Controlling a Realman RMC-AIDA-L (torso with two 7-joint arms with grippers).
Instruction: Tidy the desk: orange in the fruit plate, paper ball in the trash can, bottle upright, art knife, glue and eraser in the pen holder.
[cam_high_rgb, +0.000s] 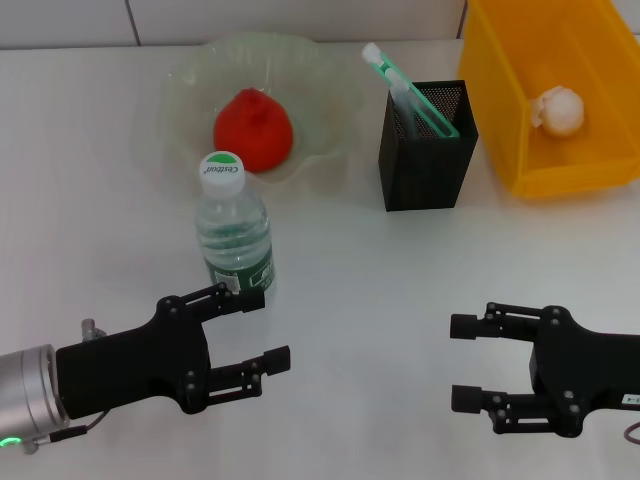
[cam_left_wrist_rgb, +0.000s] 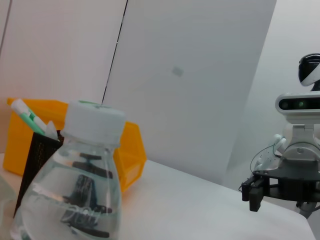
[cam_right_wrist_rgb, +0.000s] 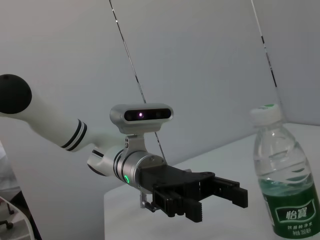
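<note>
While my left tool (cam_high_rgb: 248, 328) hovers open just short of the upright bottle (cam_high_rgb: 234, 226), my right tool (cam_high_rgb: 472, 363) gapes low over the white table (cam_high_rgb: 380, 290).

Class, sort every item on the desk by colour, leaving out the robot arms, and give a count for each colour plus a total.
Green: 2, plate, knife
Red: 1, orange
Clear: 1, bottle
Black: 1, holder
Yellow: 1, bin
White: 1, paper ball
Total: 7

The head camera looks down from high up at the whole desk (cam_high_rgb: 90, 180). Both wrist cameras sit low, each facing across at the other arm, and both see the bottle (cam_left_wrist_rgb: 75, 190), very close beyond the left fingers.
</note>
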